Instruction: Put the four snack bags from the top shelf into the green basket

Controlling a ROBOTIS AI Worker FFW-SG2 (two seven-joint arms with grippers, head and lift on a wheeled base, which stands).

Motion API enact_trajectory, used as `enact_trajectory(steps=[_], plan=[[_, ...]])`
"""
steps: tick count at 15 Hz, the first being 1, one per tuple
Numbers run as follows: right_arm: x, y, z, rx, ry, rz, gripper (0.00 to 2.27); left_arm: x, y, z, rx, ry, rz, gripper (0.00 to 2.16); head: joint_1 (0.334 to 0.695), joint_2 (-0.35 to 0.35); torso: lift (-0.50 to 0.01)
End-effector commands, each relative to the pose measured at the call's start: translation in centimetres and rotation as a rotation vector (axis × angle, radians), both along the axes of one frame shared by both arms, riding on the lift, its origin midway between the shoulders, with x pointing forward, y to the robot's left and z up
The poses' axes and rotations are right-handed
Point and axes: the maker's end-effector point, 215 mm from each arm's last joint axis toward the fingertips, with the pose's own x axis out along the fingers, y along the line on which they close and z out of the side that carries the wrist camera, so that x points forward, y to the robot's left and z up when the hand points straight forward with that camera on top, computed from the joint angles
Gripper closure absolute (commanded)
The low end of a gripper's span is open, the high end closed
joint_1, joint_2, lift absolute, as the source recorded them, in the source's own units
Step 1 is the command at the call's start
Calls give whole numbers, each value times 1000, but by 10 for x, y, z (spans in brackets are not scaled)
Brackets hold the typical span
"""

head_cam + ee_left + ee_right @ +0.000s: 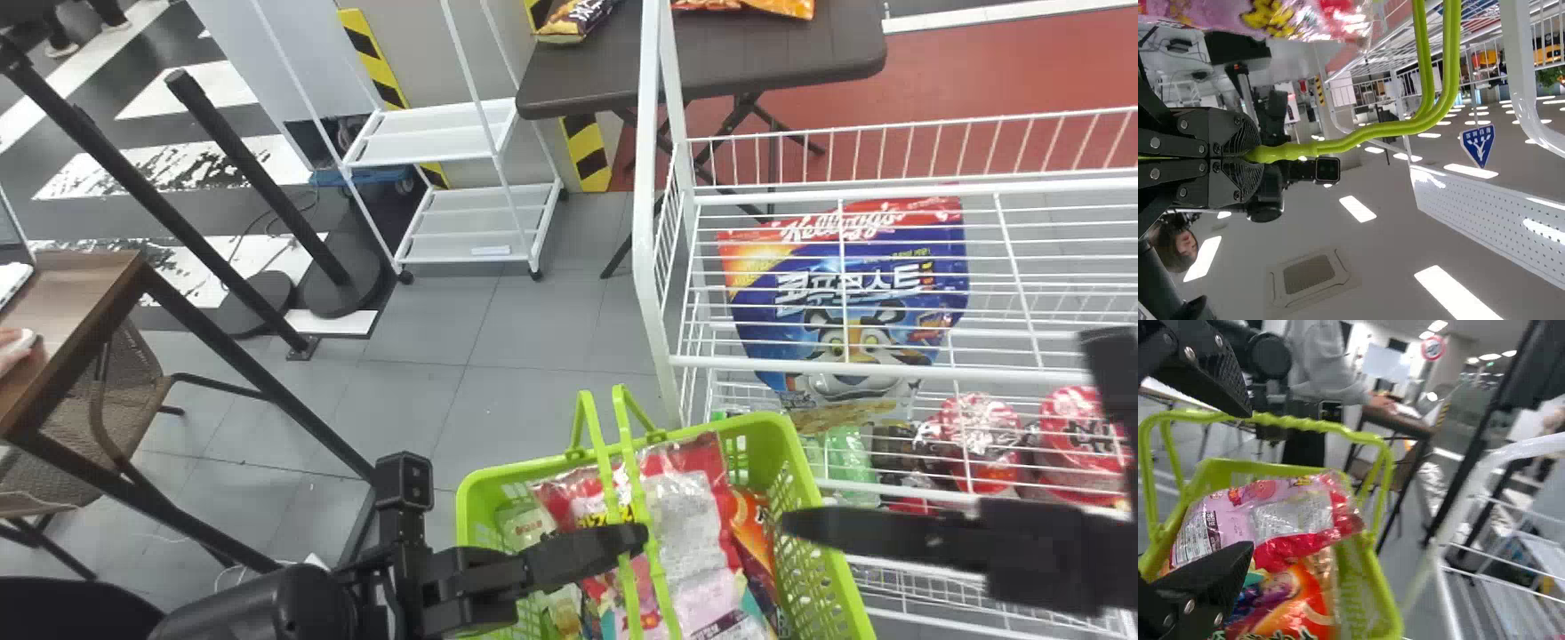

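Left hand (636,536) grips green basket (798,462), right hand (942,436) gapes, pink bag (689,507) runs lengthwise forward.

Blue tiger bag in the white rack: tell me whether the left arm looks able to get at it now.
Probably not: the left claw is clamped on the basket's green handle, and white wires cross before the blue tiger bag.

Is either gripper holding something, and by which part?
The left gripper holds the bright green plastic basket by its raised handles; the right gripper holds nothing.
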Motion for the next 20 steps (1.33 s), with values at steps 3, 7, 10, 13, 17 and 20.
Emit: enact_trajectory(steps=[3, 7, 10, 13, 17, 20], plan=[[52, -67, -21, -141, -140, -277, 33, -1, -1, 2, -13, -4, -2, 2145, 695, 305, 0], [116, -148, -33, -326, -366, -605, 56, -1, 0, 1, -18, 2, 4, 2145, 695, 144, 0], [143, -212, -31, -508, -559, -775, 60, 0, 1, -1, -15, 3, 12, 2145, 695, 28, 0], [146, -217, -47, -631, -602, -784, 63, 2, -2, -2, -15, 4, 7, 2145, 695, -71, 0], [149, -213, -33, -692, -744, -827, 66, 1, -3, -4, -8, 7, 4, 2145, 695, -81, 0], [145, -207, -17, -688, -852, -866, 66, -3, -3, -6, -6, 16, 2, 2145, 695, -75, 0]])
